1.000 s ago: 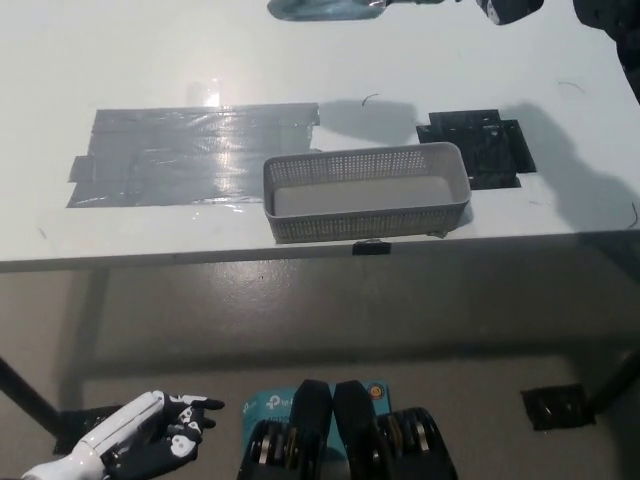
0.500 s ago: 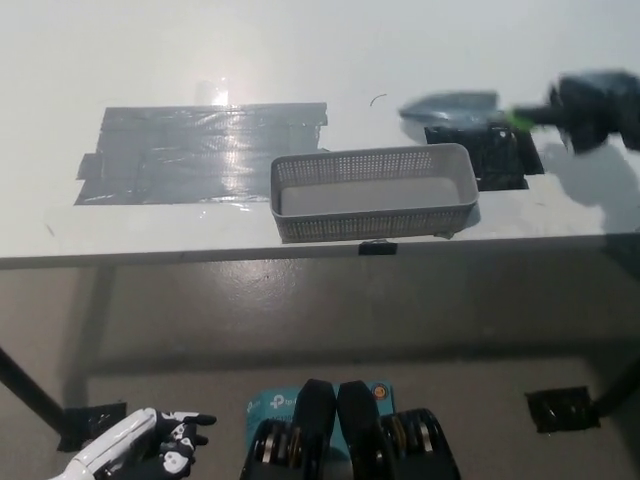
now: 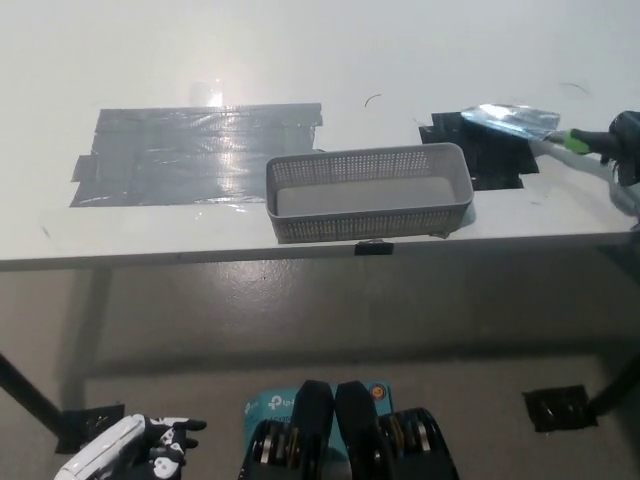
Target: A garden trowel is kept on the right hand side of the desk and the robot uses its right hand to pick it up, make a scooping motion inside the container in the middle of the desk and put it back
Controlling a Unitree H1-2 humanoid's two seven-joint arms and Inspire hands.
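Observation:
A garden trowel [image 3: 520, 122] with a shiny metal blade and a green collar hangs low over the black tape patch [image 3: 478, 150] on the right of the white desk [image 3: 300, 60]. My black right hand [image 3: 628, 145] is shut on its handle at the picture's right edge; most of the hand is cut off. The grey mesh container [image 3: 368, 192] stands near the desk's front edge, in the middle, left of the blade and apart from it. My white left hand [image 3: 125, 450] rests at the bottom left, below the desk.
A wide patch of grey tape [image 3: 190, 153] lies on the desk left of the container. The desk's front edge [image 3: 300, 255] runs across the middle of the picture, with the floor below it. A dark desk leg [image 3: 25, 395] slants at the lower left.
The trowel has come down from the far top of the desk to the right and now hangs over the black tape. My left hand has sunk lower. The camera wobbled slightly.

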